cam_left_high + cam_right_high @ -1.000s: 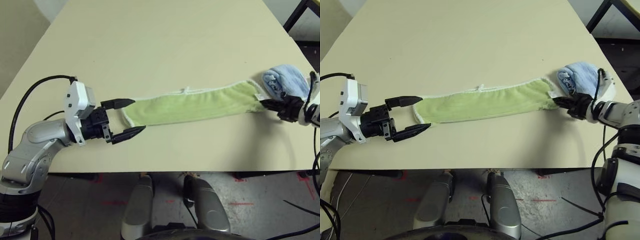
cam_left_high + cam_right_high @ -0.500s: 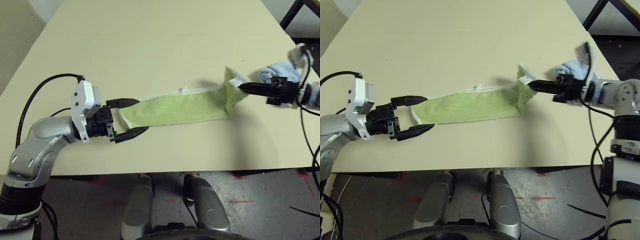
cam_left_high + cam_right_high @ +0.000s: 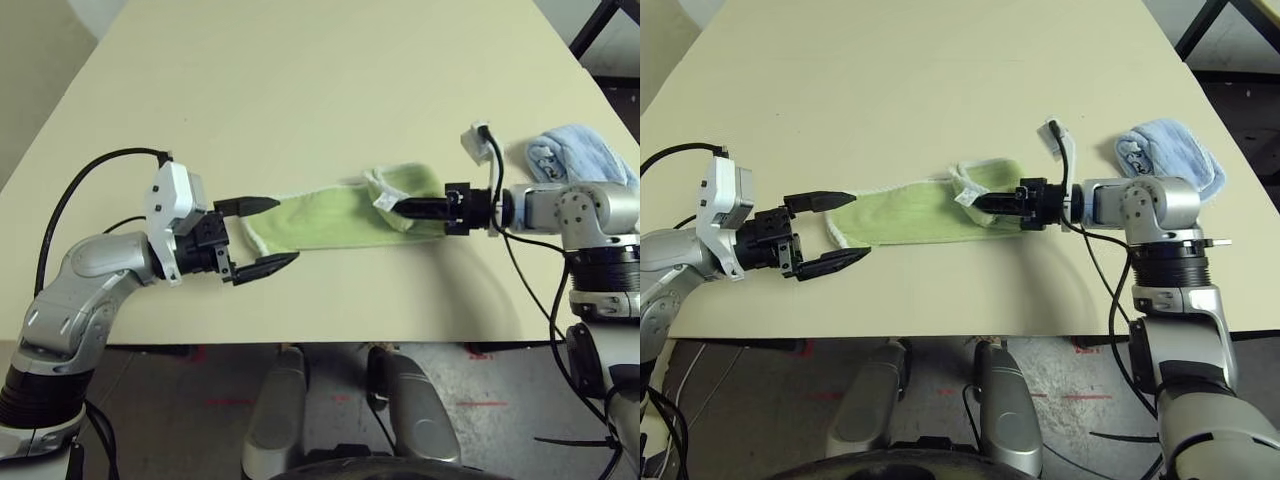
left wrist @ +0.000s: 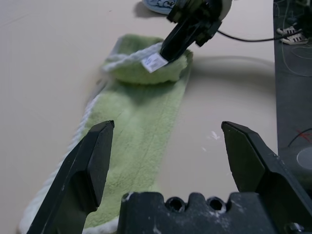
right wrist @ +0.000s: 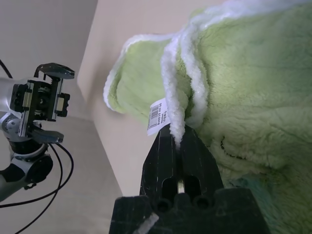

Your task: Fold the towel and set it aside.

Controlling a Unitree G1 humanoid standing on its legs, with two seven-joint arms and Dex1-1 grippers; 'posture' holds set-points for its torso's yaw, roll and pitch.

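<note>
The light green towel lies as a long folded strip across the table's front part, white edging along its sides. My right gripper is shut on the towel's right end by the white edging and tag, holding that end doubled back over the strip's right part. My left gripper stands open at the towel's left end, one finger on each side of it, holding nothing. In the left wrist view the towel stretches away between the open fingers toward the right gripper.
A light blue rolled towel lies near the table's right edge, behind my right forearm. The cream table stretches wide behind the towel. Its front edge runs just below both grippers. Cables hang from both arms.
My right gripper has carried the towel's right end leftward, doubling it over the strip. The left gripper has stayed open at the left end.
</note>
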